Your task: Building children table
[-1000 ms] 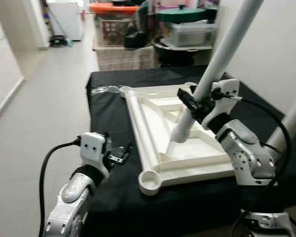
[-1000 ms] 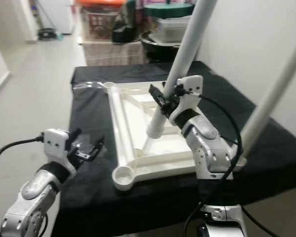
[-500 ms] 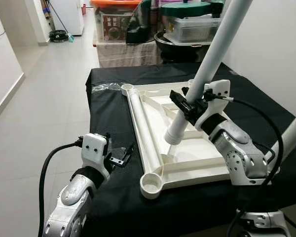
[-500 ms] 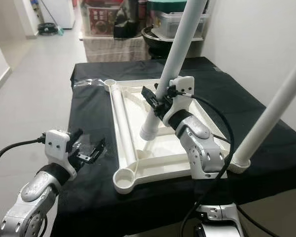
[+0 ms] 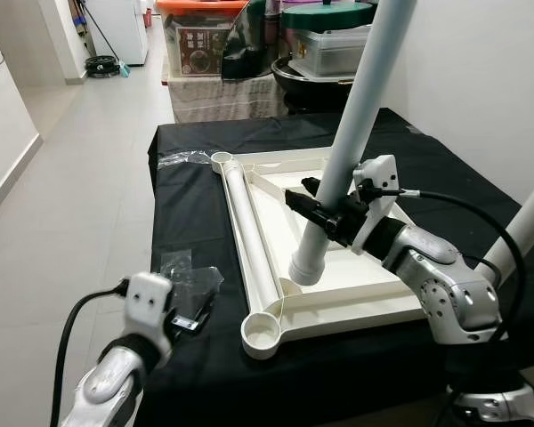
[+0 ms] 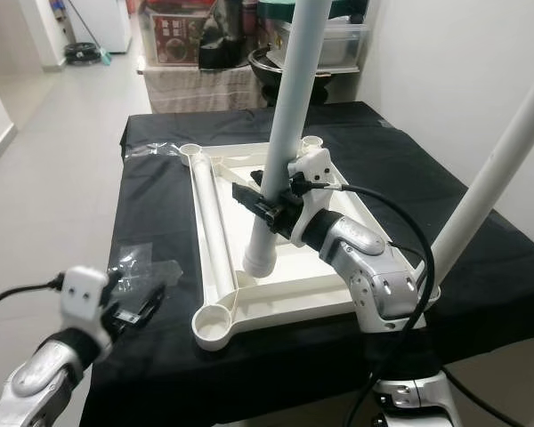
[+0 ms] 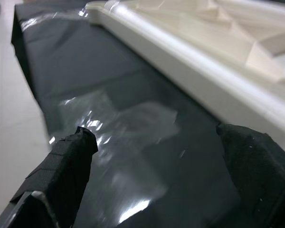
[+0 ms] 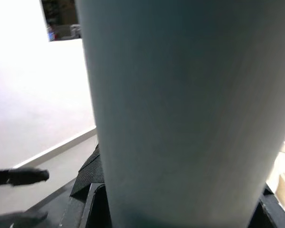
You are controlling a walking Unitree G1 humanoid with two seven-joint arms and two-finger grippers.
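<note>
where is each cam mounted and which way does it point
Eye views: on the head, looking forward and down at the tabletop on the black cloth; both arms show.
Left wrist view: along the open left gripper at a plastic bag beside the tabletop.
Right wrist view: against the leg that the right gripper clamps.
Shared: tabletop, leg.

Home hallway, tiled floor (image 5: 89,151), storage boxes (image 5: 200,40)

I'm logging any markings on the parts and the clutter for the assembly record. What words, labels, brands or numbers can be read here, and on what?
None can be read.
Table top and the table leg in the right gripper: plain white, no marking.
Storage bin at the back: a printed panel, too small and blurred to read.
Plastic bag by the left gripper: clear, no print visible.
</note>
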